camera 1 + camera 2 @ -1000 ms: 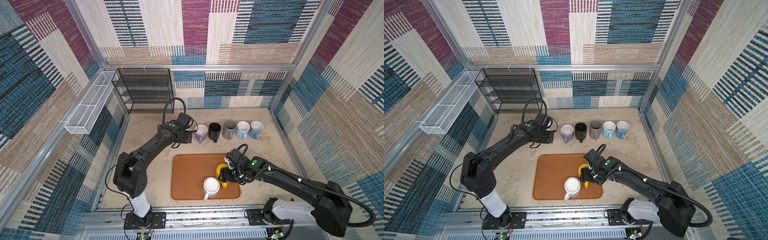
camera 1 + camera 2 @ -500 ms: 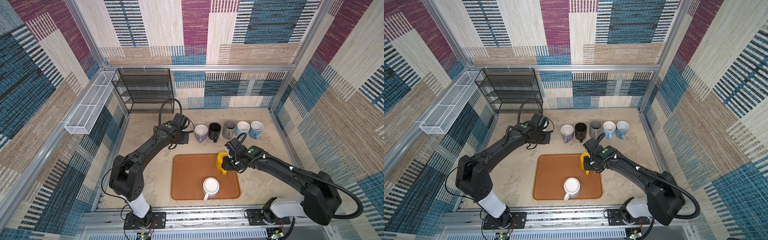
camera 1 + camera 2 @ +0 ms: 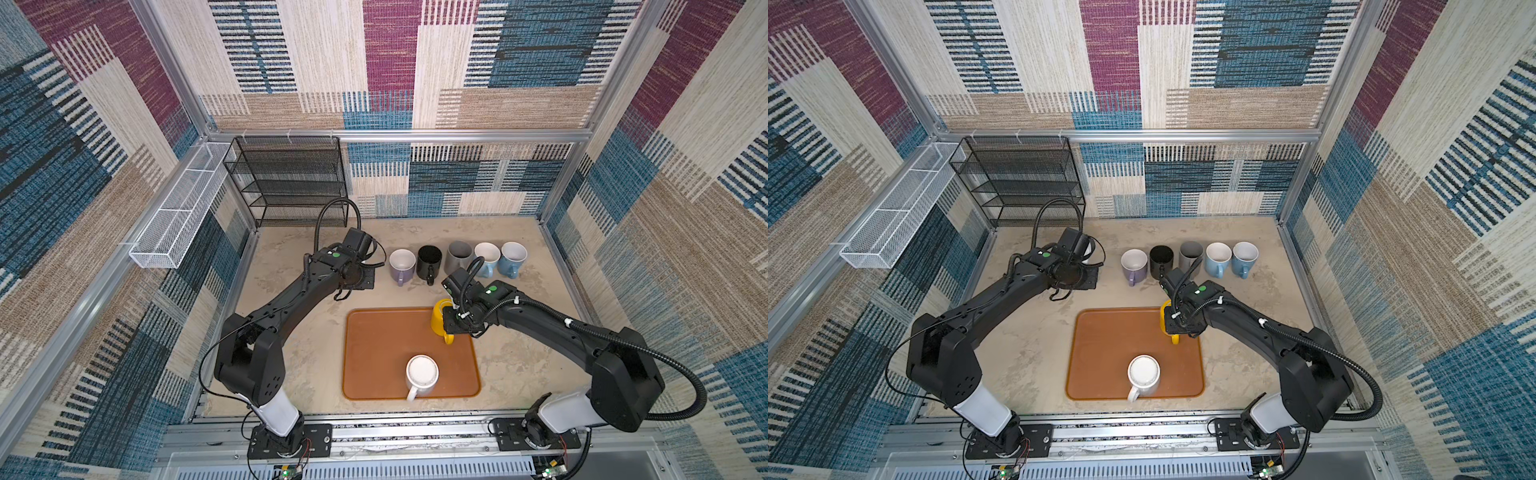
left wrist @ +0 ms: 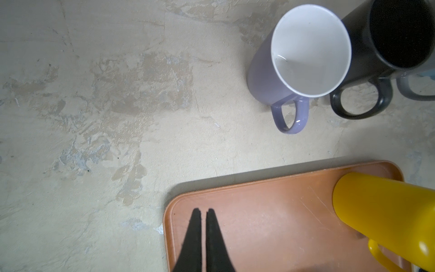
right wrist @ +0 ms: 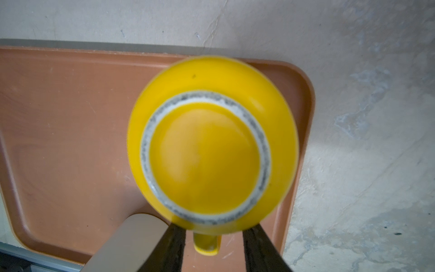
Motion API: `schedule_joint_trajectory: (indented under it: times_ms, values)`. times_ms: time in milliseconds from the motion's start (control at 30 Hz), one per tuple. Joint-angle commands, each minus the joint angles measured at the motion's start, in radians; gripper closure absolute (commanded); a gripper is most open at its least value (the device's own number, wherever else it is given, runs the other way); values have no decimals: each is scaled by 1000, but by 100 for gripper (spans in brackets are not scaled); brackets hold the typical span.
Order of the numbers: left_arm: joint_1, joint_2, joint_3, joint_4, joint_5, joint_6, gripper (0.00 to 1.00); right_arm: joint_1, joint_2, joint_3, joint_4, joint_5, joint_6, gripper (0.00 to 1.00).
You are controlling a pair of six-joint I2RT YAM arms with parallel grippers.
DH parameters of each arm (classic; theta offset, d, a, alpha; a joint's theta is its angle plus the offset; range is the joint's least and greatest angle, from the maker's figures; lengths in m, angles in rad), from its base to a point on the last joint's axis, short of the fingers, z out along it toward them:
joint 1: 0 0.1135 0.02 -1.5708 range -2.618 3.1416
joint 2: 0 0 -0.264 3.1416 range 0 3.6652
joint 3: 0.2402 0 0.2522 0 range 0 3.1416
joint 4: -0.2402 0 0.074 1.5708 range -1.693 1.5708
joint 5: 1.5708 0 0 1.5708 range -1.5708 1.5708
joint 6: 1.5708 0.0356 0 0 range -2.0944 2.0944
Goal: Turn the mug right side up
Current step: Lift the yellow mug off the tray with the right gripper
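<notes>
While right pincer (image 3: pixel 450 331) closes around its handle, yellow mug (image 5: pixel 207 150) points base-up.

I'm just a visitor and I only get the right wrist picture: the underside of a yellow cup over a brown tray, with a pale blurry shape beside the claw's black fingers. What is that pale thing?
Observer: Most likely a white ceramic mug. It stands upside down on the brown plastic tray, nearer the front edge than the yellow ceramic mug.
Operator: Are those two the only cups in there?
Observer: No. Five more stand upright in a row on the beige table behind the tray: a lilac mug, a black mug, a grey mug and two light blue mugs.
</notes>
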Motion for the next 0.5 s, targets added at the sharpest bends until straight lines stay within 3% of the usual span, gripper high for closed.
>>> schedule_joint_trajectory:
  times_ms: [0,467]
  values:
    - [2,-4,-5,-1,-16,3,95,-1,11,13,-19,28,-6,58]
    - [4,-8,-14,49,-8,-14,95,-1,59,49,-34,69,11,60]
